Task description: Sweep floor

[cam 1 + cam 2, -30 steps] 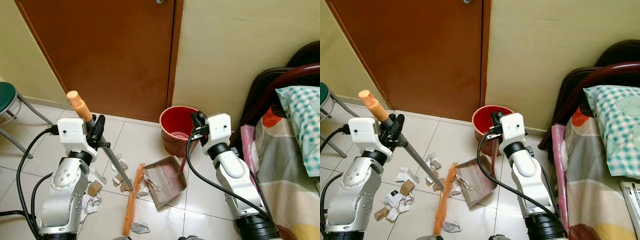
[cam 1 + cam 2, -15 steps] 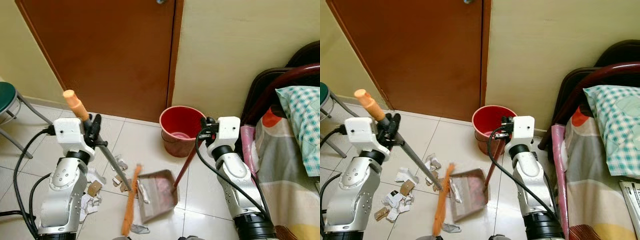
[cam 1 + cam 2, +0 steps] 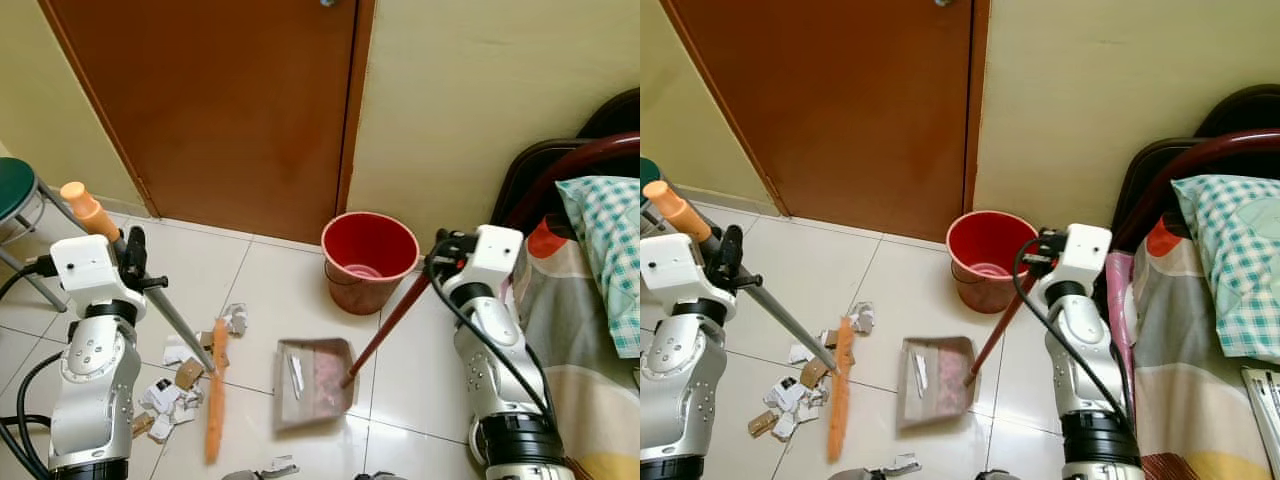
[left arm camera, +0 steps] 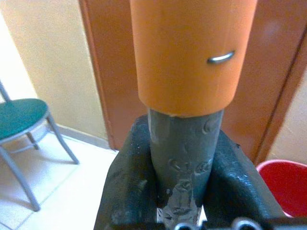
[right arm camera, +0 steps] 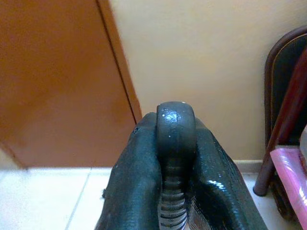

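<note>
The left gripper (image 3: 128, 262) has its fingers (image 4: 125, 191) pinched round the grey shaft of the broom (image 3: 170, 312) just under the orange grip, and the orange brush head lies on the floor (image 3: 270, 290) beside a heap of paper scraps (image 3: 172, 395) near the tile joint in front of the door (image 3: 230, 100). The right gripper (image 3: 447, 260) has its fingers (image 5: 136, 187) pressed onto the top knob of the dustpan (image 3: 315, 380) handle, and the pan sits flat on the floor between the brush and the bucket (image 3: 370, 260), with a scrap or two already in it. The main risk, as I judge it, is that the brush and the pan mouth are apart and not lined up: most scraps lie on the far side of the brush from the pan, so a stroke has to carry them across open tile, and a fast or shallow one would scatter light paper past the pan's sides or under its lip. The pan is steered only from the far end of a long slanted handle, so a small wrist turn could lift its front edge or slide it, letting scraps slip beneath or spilling what it holds. One scrap lies at the near edge of the floor, close to the robot's base, and could easily be missed or trodden. The bucket stands just behind the pan; a swing of the handle could knock it.
</note>
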{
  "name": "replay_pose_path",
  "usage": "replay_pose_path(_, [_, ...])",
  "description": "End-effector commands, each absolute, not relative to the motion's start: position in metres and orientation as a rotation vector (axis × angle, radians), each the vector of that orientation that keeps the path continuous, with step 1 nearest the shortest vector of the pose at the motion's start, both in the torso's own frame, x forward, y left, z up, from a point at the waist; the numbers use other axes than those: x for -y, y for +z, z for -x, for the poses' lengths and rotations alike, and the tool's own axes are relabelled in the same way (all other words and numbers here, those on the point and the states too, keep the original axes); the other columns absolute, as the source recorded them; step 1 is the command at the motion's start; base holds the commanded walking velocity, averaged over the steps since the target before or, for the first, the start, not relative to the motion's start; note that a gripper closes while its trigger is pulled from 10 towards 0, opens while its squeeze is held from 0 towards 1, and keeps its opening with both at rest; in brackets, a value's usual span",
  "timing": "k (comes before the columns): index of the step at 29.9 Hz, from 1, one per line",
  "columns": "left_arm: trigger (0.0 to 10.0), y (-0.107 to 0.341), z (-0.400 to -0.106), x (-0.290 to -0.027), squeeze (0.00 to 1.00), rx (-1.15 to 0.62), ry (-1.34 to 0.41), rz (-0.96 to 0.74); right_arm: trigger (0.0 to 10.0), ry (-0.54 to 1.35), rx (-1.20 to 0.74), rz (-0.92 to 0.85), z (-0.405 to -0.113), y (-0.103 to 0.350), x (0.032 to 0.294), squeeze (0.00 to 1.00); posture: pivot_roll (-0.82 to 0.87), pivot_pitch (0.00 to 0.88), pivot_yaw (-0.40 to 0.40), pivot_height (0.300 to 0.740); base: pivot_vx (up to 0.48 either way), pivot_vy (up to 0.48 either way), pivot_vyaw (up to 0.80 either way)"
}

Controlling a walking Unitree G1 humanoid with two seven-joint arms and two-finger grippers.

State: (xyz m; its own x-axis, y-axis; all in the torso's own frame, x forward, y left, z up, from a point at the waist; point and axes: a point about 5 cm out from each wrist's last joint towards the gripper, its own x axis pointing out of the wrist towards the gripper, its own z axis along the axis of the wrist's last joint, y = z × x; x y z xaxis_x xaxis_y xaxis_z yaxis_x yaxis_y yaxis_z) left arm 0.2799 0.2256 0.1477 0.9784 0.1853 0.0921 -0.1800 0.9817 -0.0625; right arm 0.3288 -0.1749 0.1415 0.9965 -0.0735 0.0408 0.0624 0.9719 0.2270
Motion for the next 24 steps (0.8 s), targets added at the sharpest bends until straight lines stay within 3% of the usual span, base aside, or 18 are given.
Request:
replay_pose_path(1, [10.0,0.151,-0.279,-0.221,0.0,0.13,0.16,0.056,10.0,-0.069,0.154,-0.287,-0.337,0.171,0.174,0.0,0.07,0.08,0.008,0.74,0.0,0.0,0.0])
replay_pose_path(16, [10.0,0.146,-0.282,-0.207,0.0,0.12,0.132,0.09,10.0,-0.044,0.335,-0.381,-0.369,0.251,0.167,0.0,0.05,0.08,0.02,0.74,0.0,0.0,0.0])
replay_pose_path(24, [10.0,0.146,-0.284,-0.204,0.0,0.121,0.122,0.096,10.0,-0.056,0.458,-0.332,-0.375,0.294,0.175,0.0,0.04,0.084,0.016,0.74,0.0,0.0,0.0])
